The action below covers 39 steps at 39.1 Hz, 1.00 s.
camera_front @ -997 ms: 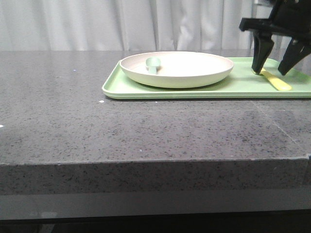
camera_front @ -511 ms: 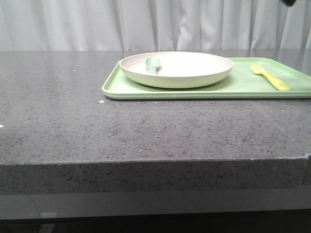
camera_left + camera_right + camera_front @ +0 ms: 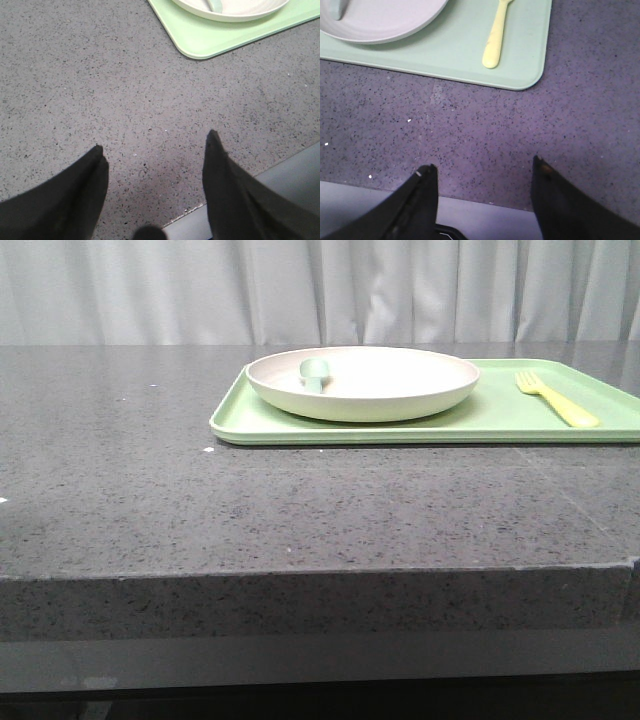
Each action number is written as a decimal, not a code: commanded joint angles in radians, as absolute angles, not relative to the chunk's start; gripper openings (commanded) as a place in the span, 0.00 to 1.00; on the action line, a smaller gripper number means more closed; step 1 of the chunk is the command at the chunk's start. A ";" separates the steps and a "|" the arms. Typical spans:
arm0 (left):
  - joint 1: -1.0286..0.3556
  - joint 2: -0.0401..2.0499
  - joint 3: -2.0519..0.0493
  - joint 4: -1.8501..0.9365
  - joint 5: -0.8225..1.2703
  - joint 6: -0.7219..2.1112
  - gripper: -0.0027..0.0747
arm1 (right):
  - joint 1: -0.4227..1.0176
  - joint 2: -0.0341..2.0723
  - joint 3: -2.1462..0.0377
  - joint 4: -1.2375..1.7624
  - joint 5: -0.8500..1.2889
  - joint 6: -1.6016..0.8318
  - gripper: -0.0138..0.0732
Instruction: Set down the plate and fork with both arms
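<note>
Grey speckled counter (image 3: 300,510), green tray (image 3: 500,418) bearing plate (image 3: 363,383) with spoon (image 3: 315,371), fork (image 3: 556,400) beside. Left gripper (image 3: 155,152) and right gripper (image 3: 484,172) spread apart, empty.

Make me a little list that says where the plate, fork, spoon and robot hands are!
plate: on the green tray
spoon: inside the plate
fork: flat on the tray, right of the plate, not touching it
left gripper: open, over bare table
right gripper: open, near the table edge, holding nothing
</note>
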<state>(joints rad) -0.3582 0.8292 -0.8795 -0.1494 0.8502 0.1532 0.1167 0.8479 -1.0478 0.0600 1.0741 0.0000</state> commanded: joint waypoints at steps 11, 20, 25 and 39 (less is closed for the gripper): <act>-0.357 0.826 -0.906 -0.159 0.794 0.155 0.57 | 0.116 0.551 -0.887 0.050 0.973 -0.008 0.67; -0.357 0.826 -0.906 -0.159 0.792 0.155 0.52 | 0.116 0.483 -0.842 0.047 0.961 -0.008 0.63; -0.351 0.826 -0.906 -0.156 0.790 0.137 0.34 | 0.116 0.483 -0.841 0.045 0.952 -0.008 0.40; -0.313 0.826 -0.906 -0.073 0.769 0.037 0.01 | 0.116 0.484 -0.841 0.051 0.907 -0.007 0.08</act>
